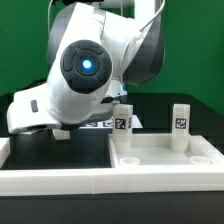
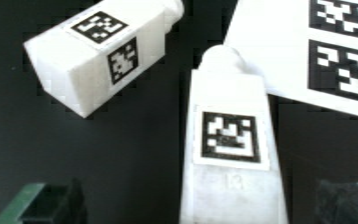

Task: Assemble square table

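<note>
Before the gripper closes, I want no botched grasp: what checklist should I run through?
1. The gripper is open: ok.
2. The centre leg lies between the fingers: ok.
3. The centre leg sits roughly mid-gap: not ok, it is nearer the right finger.
4. The neighbouring leg is apart from the centre leg: ok.
5. The fingers are low enough around the centre leg: cannot tell.
6. The grasp shows in the exterior view: not ok, the arm hides it.

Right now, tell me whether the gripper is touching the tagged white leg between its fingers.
Apart. The wrist view shows dark gaps between the leg and both fingers of the open gripper.
</note>
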You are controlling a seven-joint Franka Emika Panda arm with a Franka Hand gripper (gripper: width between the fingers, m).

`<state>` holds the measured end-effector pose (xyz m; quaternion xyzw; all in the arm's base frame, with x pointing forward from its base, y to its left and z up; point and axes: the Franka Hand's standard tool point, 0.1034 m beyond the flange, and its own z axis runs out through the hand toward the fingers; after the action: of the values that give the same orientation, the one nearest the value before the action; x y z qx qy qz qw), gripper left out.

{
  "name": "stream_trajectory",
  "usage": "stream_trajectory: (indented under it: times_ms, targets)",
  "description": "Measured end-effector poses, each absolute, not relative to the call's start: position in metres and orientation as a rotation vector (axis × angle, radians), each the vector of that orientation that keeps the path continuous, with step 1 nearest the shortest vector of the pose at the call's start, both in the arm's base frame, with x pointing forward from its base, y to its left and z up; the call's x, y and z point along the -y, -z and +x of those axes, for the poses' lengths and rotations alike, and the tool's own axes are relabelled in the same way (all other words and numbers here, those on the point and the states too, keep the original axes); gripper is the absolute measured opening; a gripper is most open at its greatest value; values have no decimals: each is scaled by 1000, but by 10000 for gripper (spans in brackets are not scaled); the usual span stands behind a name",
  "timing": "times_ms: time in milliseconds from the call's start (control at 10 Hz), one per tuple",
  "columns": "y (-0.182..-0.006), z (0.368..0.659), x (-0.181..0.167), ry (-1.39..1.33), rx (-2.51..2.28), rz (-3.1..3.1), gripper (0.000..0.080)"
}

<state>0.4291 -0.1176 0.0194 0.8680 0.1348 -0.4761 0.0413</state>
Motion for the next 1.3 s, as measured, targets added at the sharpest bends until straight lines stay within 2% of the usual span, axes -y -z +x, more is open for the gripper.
stream_trajectory:
  times_ms: [200, 400, 500, 600, 700, 800, 900, 1300]
  targets:
    - [-19, 429, 119, 1457, -408, 2659, 649]
    - [-20, 430, 119, 1455, -405, 2660, 395]
    - [-20, 430, 119, 1454, -405, 2660, 395]
    - [-20, 430, 119, 1454, -406, 2660, 194]
    - [-20, 430, 119, 1454, -405, 2660, 65]
    - [-20, 430, 119, 1454, -405, 2660, 65]
    - [-20, 430, 119, 1454, -403, 2661, 14]
    - [-23, 430, 124, 1454, -394, 2665, 2]
